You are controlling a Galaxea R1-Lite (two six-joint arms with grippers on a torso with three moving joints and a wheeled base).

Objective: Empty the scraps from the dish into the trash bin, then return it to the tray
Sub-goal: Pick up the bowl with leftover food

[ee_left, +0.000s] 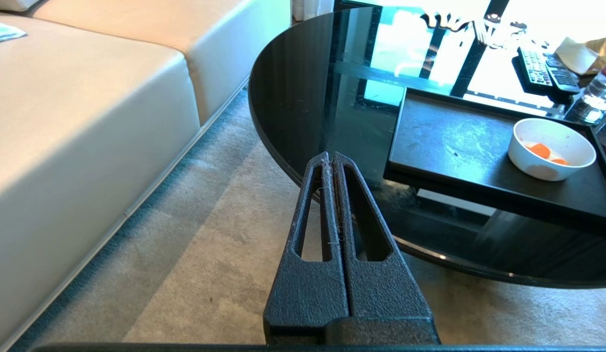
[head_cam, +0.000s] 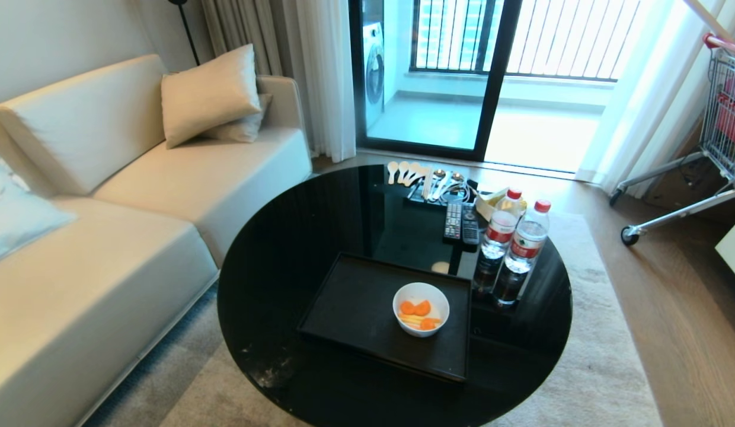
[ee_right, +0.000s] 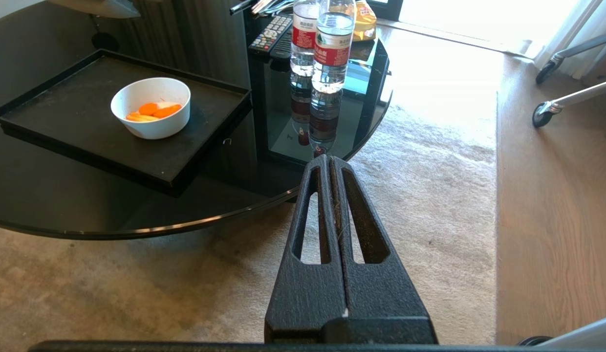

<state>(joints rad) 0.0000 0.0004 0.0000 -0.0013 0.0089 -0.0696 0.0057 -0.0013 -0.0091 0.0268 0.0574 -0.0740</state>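
Two pinched tools (ee_left: 331, 159) (ee_right: 328, 161), both empty.

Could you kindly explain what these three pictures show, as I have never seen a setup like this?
A two-armed wheeled robot took them. One camera on its head looks down at a round black table; one sits on each wrist, behind the fingers. The dark wedges are the left gripper and right gripper, both shut, holding nothing, out over the carpet near the table's edge. On the table lies a tray with a bowl of carrot scraps, beside two bottles, remotes and spoons. No bin is in view.
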